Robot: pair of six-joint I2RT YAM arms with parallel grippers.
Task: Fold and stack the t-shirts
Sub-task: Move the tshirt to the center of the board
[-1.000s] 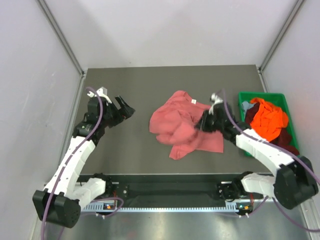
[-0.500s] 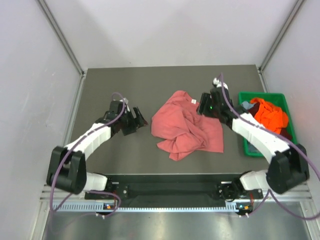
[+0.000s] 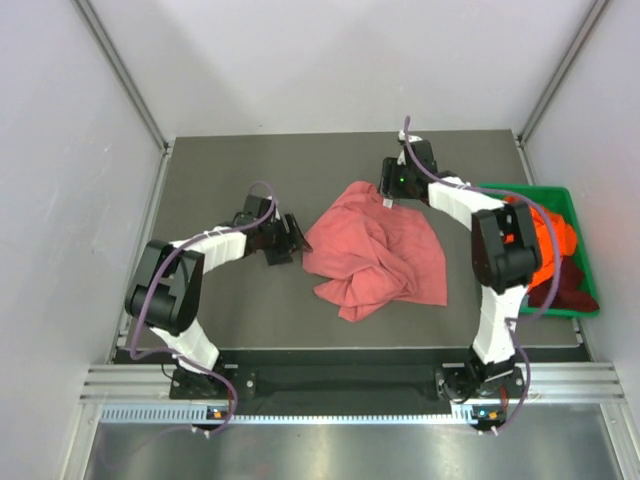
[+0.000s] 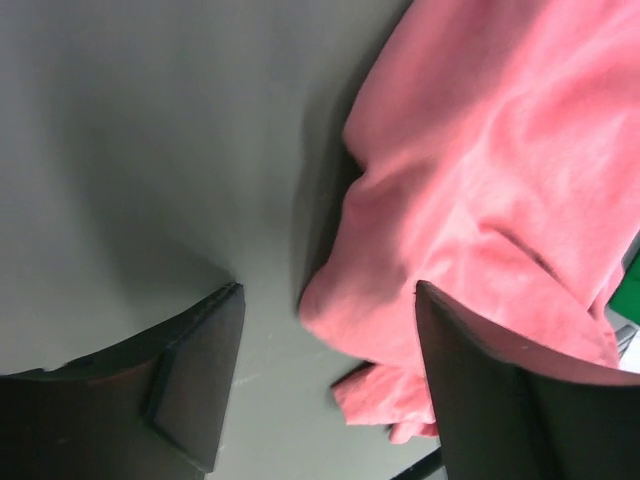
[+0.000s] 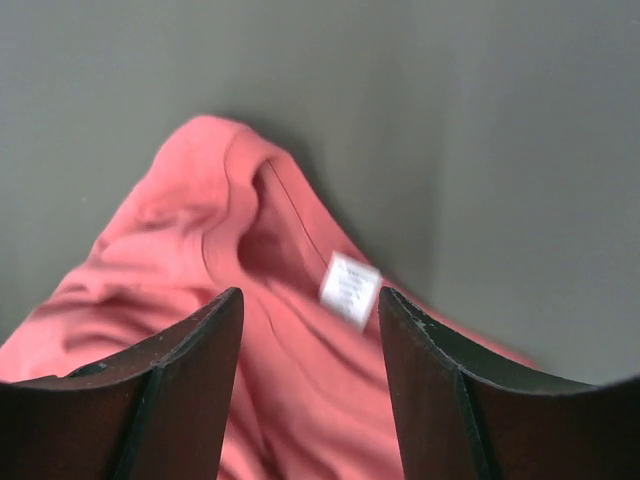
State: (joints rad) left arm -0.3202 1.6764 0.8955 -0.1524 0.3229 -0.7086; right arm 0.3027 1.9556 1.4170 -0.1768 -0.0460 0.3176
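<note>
**Left claw (image 3: 286, 240) open at the cloth's edge, right claw (image 3: 391, 188) open above the collar**

The left claw sits low over the table (image 3: 220, 170), just beside the left edge of the salmon-pink t-shirt (image 3: 375, 250). Its jaws stand wide apart and hold nothing. In the left wrist view a rounded fold of the shirt's edge lies on the table in the gap between the two fingers (image 4: 200, 370), closer to the right-hand one. Whether that finger touches the cloth cannot be told.

The right claw is at the far end of the same shirt with its jaws apart and nothing gripped. From its wrist camera, the collar (image 5: 250, 200) and a small white label (image 5: 350, 288) show between the two dark fingers (image 5: 190, 390), with bare table beyond them.

The salmon-pink t-shirt lies crumpled in the middle of the table, between the two claws. It is bunched into folds, with the collar end toward the far side and a loose corner trailing toward the near edge.

A green bin (image 3: 530, 190) stands at the right edge of the table. In it are an orange t-shirt (image 3: 552, 235) and a maroon t-shirt (image 3: 565, 285), heaped together and partly hidden by the right arm that crosses in front of them.
</note>
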